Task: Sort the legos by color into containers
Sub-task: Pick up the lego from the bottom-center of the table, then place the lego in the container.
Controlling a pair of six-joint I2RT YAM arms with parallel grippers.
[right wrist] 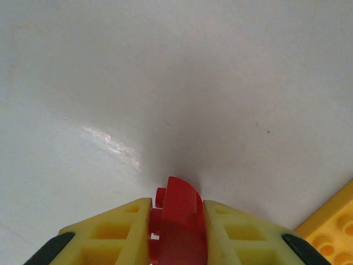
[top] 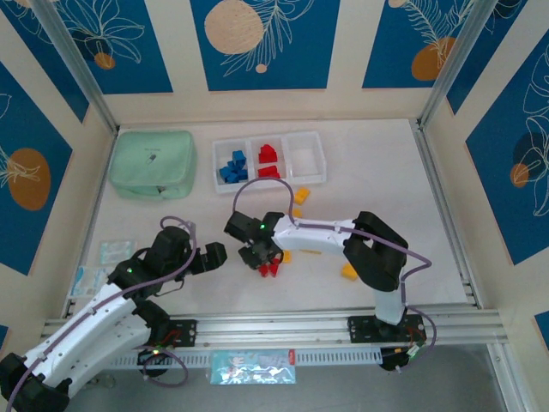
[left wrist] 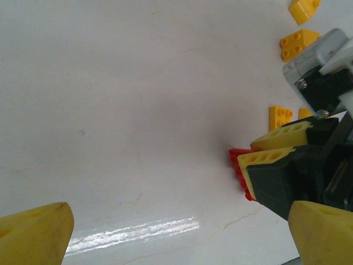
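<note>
Near the frame's centre, the right end effector [top: 262, 256] gripped a red lego [right wrist: 177, 221] low at the desk [top: 386, 172]; the left end effector [top: 213, 255] stood wide open, just left of it.

The tabletop [left wrist: 138, 83] is smooth and pale with faint marble-like veins. It is semi-glossy and throws back a streak of glare. The legos [left wrist: 297, 44] are hard, shiny plastic with moulded studs. The red brick [right wrist: 177, 221] pinched in the right claw [right wrist: 176, 207] has a smooth sheen. That claw's fingers [right wrist: 118, 232] are matt yellow plastic with open cells, backed by matt black parts. The containers [top: 304, 160] look like thin white plastic, slightly shiny. The pouch [top: 154, 163] near the far left corner is soft, matt mint cloth. Pale metal rails [top: 283, 324] run along the near edge.
</note>
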